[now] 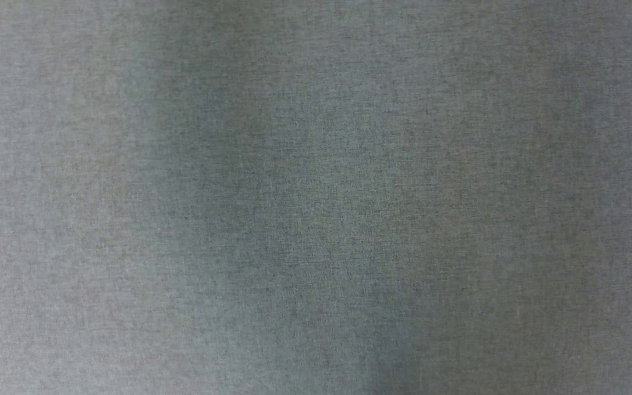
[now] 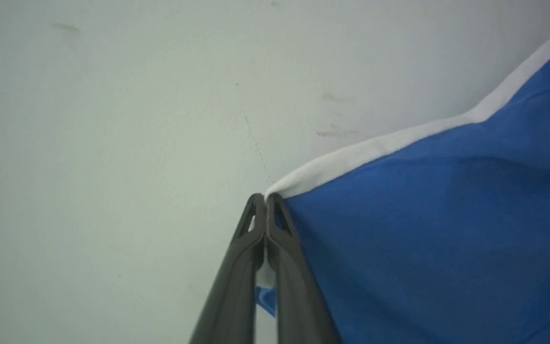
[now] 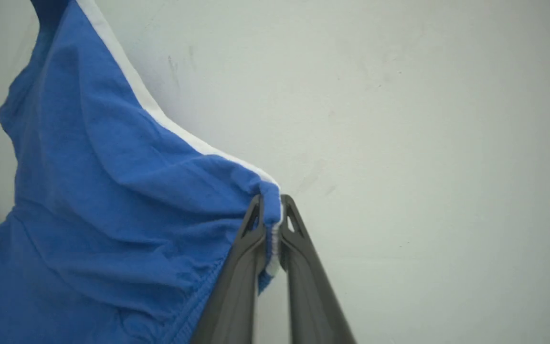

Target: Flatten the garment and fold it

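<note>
Garment point(image 2: 423, 239) edge | left gripper point(image 2: 266, 197) clamping it | right gripper point(image 3: 271, 200) clamping it

Left jaws pinched tight on a corner of the garment point(image 2: 423, 229), right jaws clamped on its bunched edge

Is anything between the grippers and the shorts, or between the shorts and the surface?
Nothing visible: left gripper and right gripper each pinch a white-trimmed edge of the garment, and the pale surface beyond looks bare.
</note>
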